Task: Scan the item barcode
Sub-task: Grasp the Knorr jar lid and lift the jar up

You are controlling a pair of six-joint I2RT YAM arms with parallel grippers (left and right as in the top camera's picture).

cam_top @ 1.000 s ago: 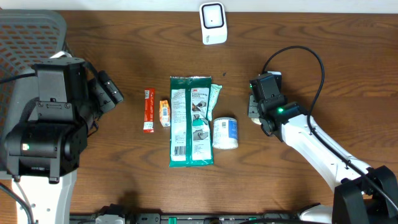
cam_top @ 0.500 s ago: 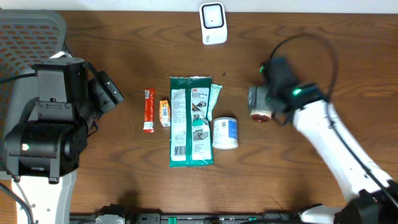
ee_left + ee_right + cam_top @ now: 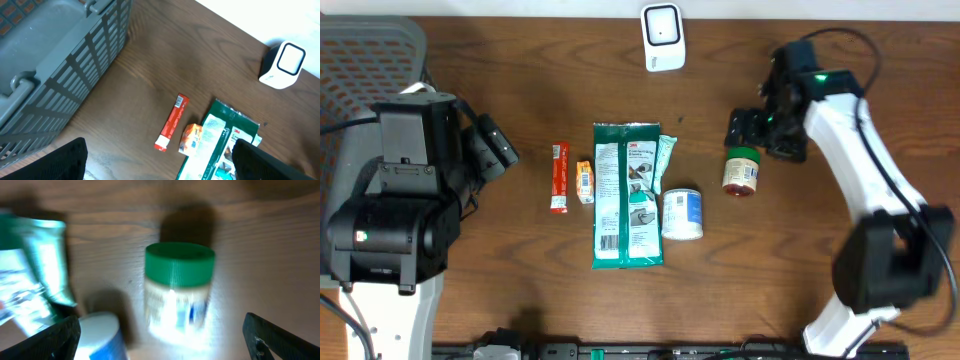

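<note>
right gripper (image 3: 742, 132) spread wide, empty; green-lidded jar (image 3: 741, 172) lies just beside at its 6 o'clock, lid pointing 12 o'clock

The right arm (image 3: 850, 130) is cased in white, with black joints and a black cable (image 3: 840, 38). The left arm (image 3: 405, 190) is cased in boxy black.

Overhead I look straight down on the brown wooden tabletop (image 3: 520, 280); both nearer wrist views share its flat green packet (image 3: 627, 195).
</note>
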